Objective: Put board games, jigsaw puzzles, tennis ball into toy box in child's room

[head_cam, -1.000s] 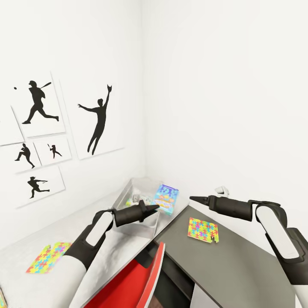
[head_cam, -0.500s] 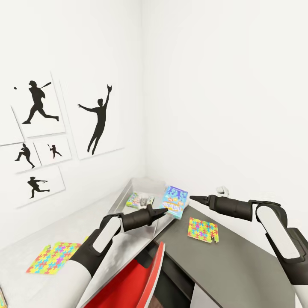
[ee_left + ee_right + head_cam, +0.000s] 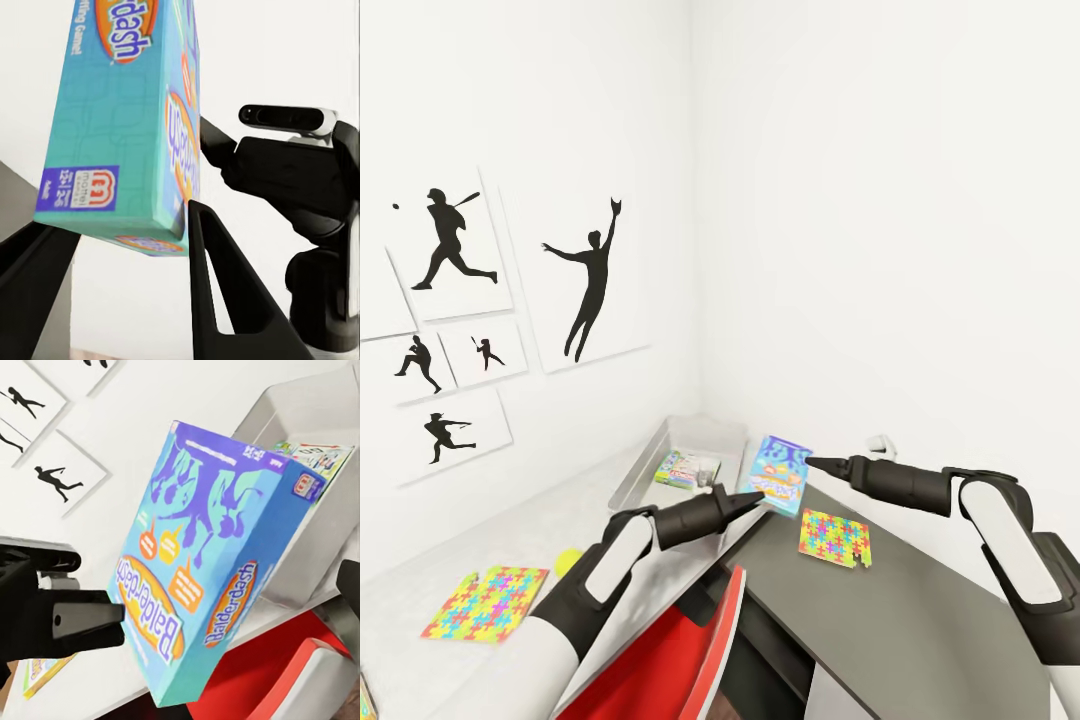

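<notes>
The left claw (image 3: 756,497) is gripping the bottom edge of a blue board game box (image 3: 780,473), its fingers (image 3: 217,285) clamped on either side, holding it upright in the air just beside the grey toy box (image 3: 700,437) and above the dark counter (image 3: 880,600). The right claw (image 3: 812,464) is hovering near the box's far side; I cannot tell whether it is apart or together. A jigsaw puzzle (image 3: 835,537) is lying on the counter.
</notes>
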